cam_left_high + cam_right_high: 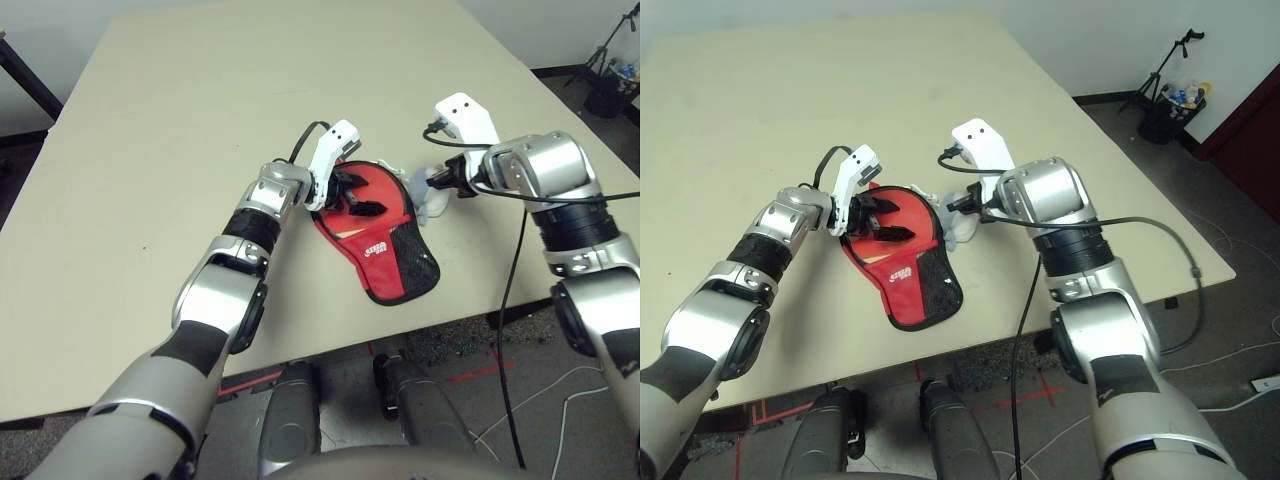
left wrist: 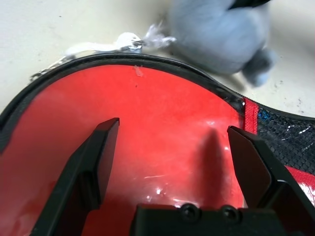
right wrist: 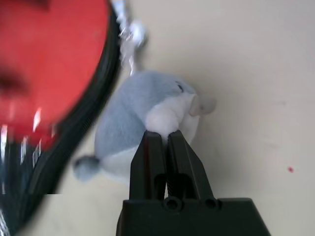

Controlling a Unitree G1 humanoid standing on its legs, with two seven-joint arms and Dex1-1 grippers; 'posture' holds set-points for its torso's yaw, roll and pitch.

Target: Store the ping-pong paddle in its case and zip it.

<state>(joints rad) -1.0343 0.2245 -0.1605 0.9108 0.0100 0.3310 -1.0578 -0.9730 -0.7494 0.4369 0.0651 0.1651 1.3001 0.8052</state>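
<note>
- Left gripper (image 2: 170, 162) sits closest, fingers (image 2: 91, 169) spread wide just above the case (image 1: 385, 245)'s clear red face; likely there to pin it flat.
- Right gripper (image 3: 167, 142) has its fingers pressed together at the grey plush charm (image 3: 142, 113) (pinch looks shallow); probably its handle on the zip end.
- Ping-pong paddle (image 2: 147, 142) lies inside the case, red face showing through the clear side; zip state unreadable.

Both forearms are silver with black bands at the joints; each wrist carries a white camera housing with a black cable looping off it. The left gripper (image 2: 172, 167) and right gripper (image 3: 166, 145) have black wedge-shaped fingers, with two screws at each base
</note>
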